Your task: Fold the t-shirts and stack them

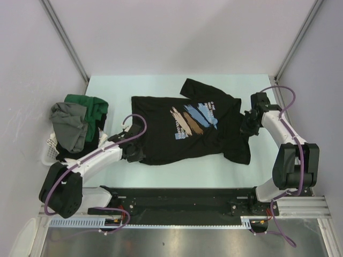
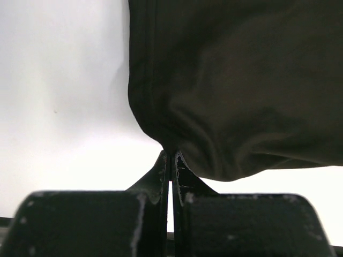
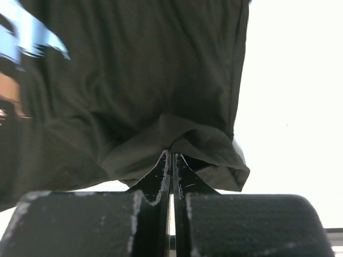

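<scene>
The black shirt (image 1: 161,140) lies flat in the middle of the table (image 1: 123,85), the left gripper (image 2: 170,156) and right gripper (image 3: 171,155) each pinch one edge tight, so the first fold looks ready and both should lift together.

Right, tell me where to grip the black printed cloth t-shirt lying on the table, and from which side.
By its edges, from outside: the black printed t-shirt lies spread flat, so only hem and collar end offer a bite. The left gripper and right gripper pinch there now.
</scene>
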You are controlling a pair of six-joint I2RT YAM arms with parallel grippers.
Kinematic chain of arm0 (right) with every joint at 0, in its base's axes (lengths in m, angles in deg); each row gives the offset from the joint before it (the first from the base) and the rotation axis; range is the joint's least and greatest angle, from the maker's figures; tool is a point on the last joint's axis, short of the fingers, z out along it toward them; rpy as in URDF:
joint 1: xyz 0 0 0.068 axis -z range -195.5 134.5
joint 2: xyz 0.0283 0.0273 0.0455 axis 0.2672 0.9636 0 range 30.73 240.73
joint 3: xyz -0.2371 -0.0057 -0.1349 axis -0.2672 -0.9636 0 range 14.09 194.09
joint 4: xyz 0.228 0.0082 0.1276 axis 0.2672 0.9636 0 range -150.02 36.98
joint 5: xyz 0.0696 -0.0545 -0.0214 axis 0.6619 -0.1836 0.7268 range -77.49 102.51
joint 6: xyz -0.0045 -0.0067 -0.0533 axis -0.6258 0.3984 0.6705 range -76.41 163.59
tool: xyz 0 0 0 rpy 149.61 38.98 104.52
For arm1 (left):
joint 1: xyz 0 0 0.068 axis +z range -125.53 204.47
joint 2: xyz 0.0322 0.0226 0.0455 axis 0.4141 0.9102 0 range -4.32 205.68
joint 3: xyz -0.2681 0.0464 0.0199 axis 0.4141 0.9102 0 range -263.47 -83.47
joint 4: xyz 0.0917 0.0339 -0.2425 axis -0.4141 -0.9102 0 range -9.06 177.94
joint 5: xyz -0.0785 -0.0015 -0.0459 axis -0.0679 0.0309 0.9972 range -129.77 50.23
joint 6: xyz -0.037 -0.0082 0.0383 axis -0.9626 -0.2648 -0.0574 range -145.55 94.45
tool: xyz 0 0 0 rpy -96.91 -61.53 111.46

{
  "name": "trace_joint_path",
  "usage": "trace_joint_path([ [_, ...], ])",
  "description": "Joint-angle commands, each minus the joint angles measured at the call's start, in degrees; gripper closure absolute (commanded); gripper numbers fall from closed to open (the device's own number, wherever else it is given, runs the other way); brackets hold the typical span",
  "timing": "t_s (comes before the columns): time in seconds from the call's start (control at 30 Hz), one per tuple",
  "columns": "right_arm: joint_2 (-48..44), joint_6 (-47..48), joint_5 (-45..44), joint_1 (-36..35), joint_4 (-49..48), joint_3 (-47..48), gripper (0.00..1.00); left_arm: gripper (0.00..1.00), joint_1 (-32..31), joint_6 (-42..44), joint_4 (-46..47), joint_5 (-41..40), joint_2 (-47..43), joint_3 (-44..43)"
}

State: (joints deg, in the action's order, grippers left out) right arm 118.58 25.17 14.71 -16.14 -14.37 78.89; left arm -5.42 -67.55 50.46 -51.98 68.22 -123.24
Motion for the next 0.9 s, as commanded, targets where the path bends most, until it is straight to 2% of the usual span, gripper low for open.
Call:
trace_joint_path([
  [0.0,-1.19,-0.22,0.62,0.21,1.46,5.07,1.00,1.00,-0.26,2.09,-2.42,-3.61,-2.92,-5.31],
  [0.33,-0.05,1.80,0.35,0.21,2.69,9.56,1.00,1.00,0.62,4.99,-5.24,-8.27,-3.27,-12.35],
  [0.4,0.47,2.59,0.00,1.96,2.95,10.26,1.00,1.00,1.15,5.35,-5.42,-8.97,-2.92,-12.96],
  [0.63,2.49,5.05,-0.97,3.02,2.52,12.19,1.00,1.00,6.15,8.59,-3.58,-9.41,-1.08,-14.90],
  [0.87,6.45,6.99,-1.23,3.37,0.94,16.15,1.00,1.00,8.27,11.41,-1.99,-9.85,3.31,-19.64],
])
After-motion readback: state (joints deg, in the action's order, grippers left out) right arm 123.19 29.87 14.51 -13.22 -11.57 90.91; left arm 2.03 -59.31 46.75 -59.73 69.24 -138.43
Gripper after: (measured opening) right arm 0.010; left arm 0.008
